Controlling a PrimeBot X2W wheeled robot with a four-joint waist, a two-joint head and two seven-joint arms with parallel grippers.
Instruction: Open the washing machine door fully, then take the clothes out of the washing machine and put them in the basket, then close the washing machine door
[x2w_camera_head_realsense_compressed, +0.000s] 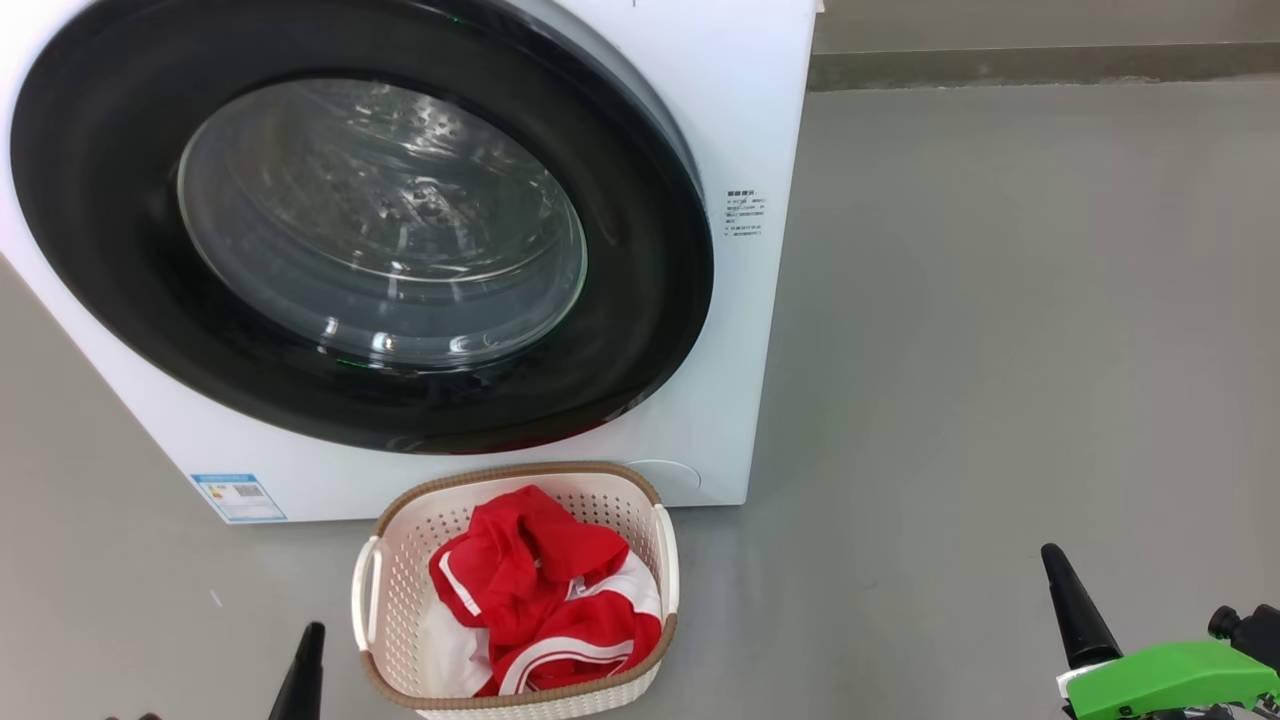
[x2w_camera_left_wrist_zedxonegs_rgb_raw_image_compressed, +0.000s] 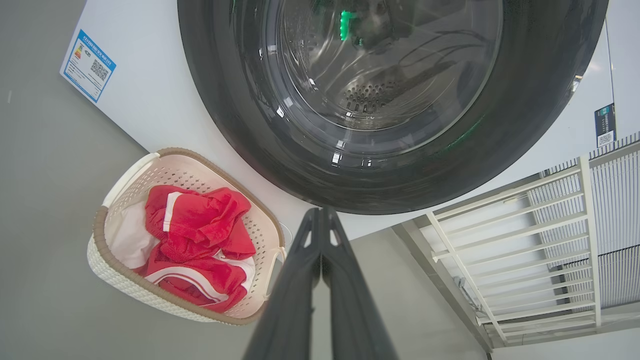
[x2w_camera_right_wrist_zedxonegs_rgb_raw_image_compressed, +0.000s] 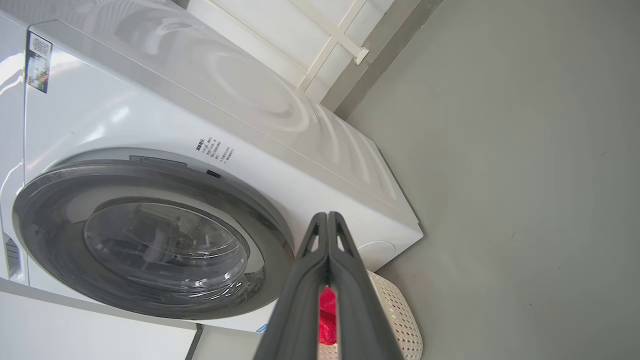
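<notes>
Endgame: the large round washing machine door (x2w_camera_head_realsense_compressed: 380, 225), a wide glossy black rim around a bulging clear glass bowl, lies flush against the front of the big white front-loading washing machine (x2w_camera_head_realsense_compressed: 760, 130). No gap is visible along its edge in the head view or the right wrist view. Through the glass the perforated steel drum (x2w_camera_left_wrist_zedxonegs_rgb_raw_image_compressed: 370, 95) shows no red.

The clothes (x2w_camera_head_realsense_compressed: 545, 600), bright red soft garments with white panels and stripe trim, are heaped in the small cream-white perforated plastic basket with a brown woven-look rim (x2w_camera_head_realsense_compressed: 520, 467). It stands on the smooth grey floor (x2w_camera_head_realsense_compressed: 1000, 350) just in front of the machine, below the door's lower edge.

The left end effector (x2w_camera_left_wrist_zedxonegs_rgb_raw_image_compressed: 320, 220) hangs low beside the basket, its two long dark fingers pressed together on nothing. The right end effector (x2w_camera_right_wrist_zedxonegs_rgb_raw_image_compressed: 327, 220), well apart on the other side, is likewise closed and empty.

Closing the door looks to be the step in hand, and it appears very nearly done, though whether the latch has caught cannot be told. A sound finish would be a firm, square push with closed fingertips on the black rim, never the glass. It should land on the side away from the hinge, which the pictures do not make plain. Any such reach should pass above the basket, which sits so near the door that a low arm could knock it.
</notes>
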